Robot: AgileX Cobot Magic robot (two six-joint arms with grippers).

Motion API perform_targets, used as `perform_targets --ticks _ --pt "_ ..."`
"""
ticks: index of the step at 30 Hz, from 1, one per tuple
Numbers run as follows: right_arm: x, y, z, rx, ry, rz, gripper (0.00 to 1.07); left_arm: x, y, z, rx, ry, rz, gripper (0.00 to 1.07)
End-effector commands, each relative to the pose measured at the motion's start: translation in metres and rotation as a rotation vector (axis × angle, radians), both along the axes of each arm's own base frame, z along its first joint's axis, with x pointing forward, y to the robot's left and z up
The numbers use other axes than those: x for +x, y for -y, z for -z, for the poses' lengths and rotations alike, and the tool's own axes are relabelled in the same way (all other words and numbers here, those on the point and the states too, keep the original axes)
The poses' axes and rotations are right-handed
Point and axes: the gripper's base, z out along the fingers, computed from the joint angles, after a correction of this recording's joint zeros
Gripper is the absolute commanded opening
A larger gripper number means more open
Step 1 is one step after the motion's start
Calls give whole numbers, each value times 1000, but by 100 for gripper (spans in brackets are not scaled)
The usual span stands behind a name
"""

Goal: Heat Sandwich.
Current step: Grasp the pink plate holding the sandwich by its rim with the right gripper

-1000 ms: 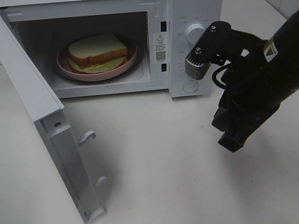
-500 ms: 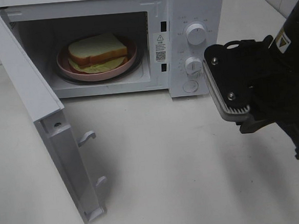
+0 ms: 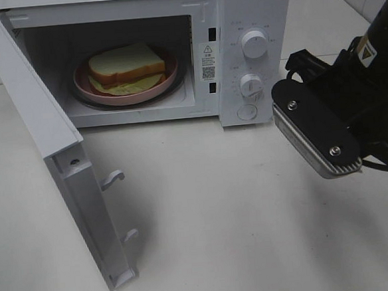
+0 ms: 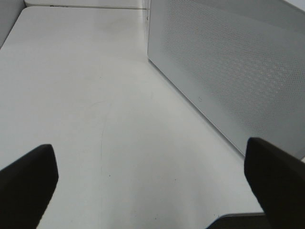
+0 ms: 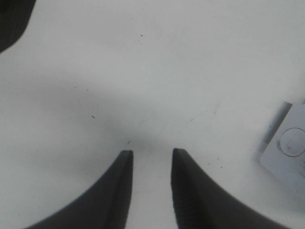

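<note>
Nearest us, on the left, the door of the microwave stands swung open. On the right, our right pincer hangs over the counter, its jaws parted by a narrow gap and gripping nothing. Our left pincer gapes wide, also empty. Farther back, the sandwich lies on its pink plate inside the microwave.

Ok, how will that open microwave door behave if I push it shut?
The door looks like a stiff panel, so it should swing on its hinge without bending. Its two hooks probably need a firm final press to catch. The microwave may slide on the smooth table.
</note>
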Motion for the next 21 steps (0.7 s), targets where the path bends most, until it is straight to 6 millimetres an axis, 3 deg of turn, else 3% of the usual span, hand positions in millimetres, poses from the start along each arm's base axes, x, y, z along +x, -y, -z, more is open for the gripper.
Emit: perform_targets --ticks 1,3,4,7,8,21 --pt "2 -1 -3 11 31 -13 48 0 0 -1 -5 19 -1 100" --pt "4 -2 -4 25 52 -14 58 0 0 -1 -5 19 -1 100" --pt "4 -3 -4 34 60 -4 69 0 0 -1 -5 19 -1 100" --pt "5 -3 -5 49 62 22 78 0 0 -1 -5 19 -1 100" --pt "5 -4 -5 66 65 51 86 0 0 -1 -5 19 -1 100" --pt "22 -16 -1 154 170 45 88 0 0 -1 -5 19 -1 100"
